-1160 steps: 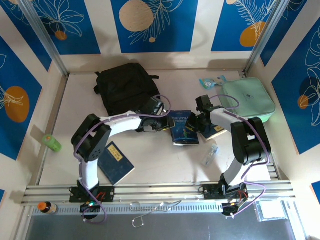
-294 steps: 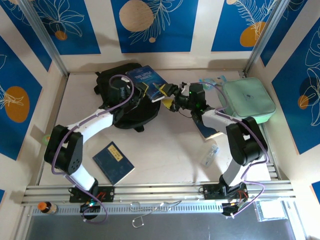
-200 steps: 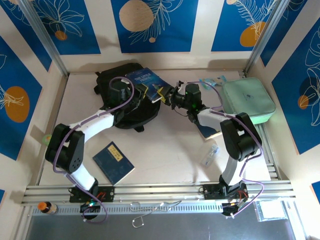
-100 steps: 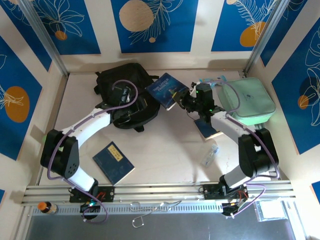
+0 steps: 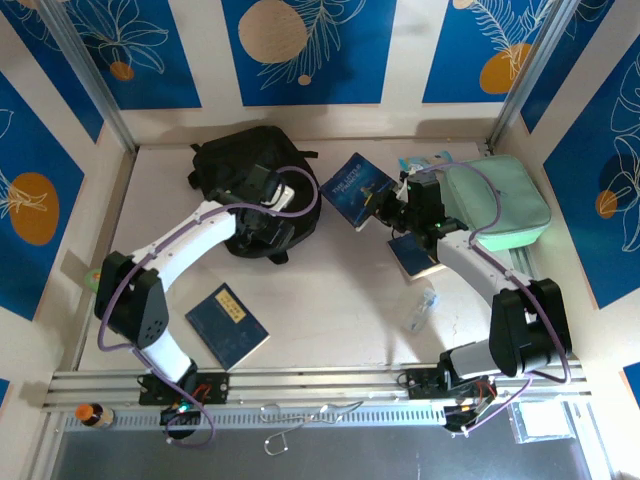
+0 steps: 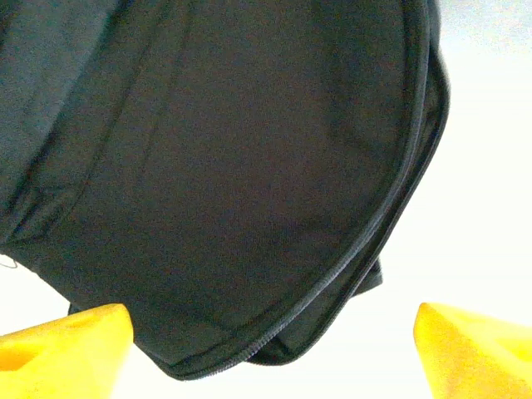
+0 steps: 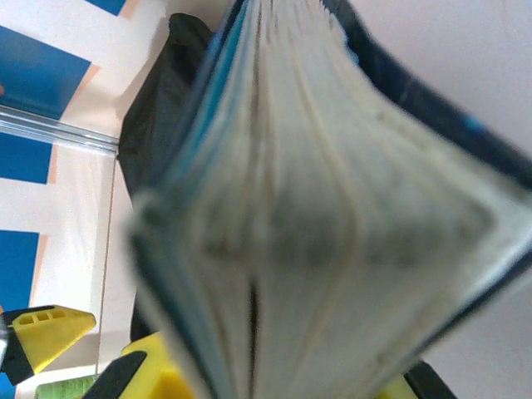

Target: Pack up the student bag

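Book [image 5: 358,188] pulled back right, off student bag [image 5: 235,165]; now mid-air between bag and mint case [image 5: 495,200], clamped in right tool [image 5: 390,205]. Left tool [image 6: 266,337] wide, empty, over bag at surface's far-left. Risk: zipper looks closed, so book may snag or slip.

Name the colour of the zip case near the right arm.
The zip case is mint green, clearest in top external.

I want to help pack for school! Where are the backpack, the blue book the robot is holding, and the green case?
student bag [image 5: 232,160], top external view, on its rounded upper fabric.
blue book [image 5: 356,187], top external view, middle of its cover.
green case [image 5: 500,205], top external view, middle of its top face.
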Motion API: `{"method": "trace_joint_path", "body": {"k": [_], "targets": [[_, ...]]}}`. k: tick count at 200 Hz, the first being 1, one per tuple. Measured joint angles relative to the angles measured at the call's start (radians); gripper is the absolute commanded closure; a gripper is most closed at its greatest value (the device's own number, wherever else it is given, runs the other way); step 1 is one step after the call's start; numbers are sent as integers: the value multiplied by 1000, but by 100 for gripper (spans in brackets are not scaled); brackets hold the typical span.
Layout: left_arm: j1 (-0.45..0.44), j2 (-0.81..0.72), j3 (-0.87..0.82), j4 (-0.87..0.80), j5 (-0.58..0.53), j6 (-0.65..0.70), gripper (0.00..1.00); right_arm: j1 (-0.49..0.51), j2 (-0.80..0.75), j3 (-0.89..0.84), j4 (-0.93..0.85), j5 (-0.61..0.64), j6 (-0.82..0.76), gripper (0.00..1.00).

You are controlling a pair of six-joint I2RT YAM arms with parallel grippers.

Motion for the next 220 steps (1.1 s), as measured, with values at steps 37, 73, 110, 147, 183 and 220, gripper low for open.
{"method": "trace_joint_path", "body": {"k": [37,73,110,147,183,220], "targets": [[-1,92,49,-88,-92,137,27,-6,0,-1,-9,0,-2,98],[-8,178,103,-121,-169,211,31,-10,0,-5,-9,0,-2,99],[-20,230,124,-131,-217,248,38,-13,-2,-23,-10,0,-2,99],[-31,244,129,-135,-225,275,33,-17,-2,-27,-10,-1,-1,98],[-39,247,129,-174,-177,319,31,-26,-2,-27,-10,-1,1,99],[-56,278,146,-177,-202,344,45,-28,-2,-28,-10,-1,6,99]]}}
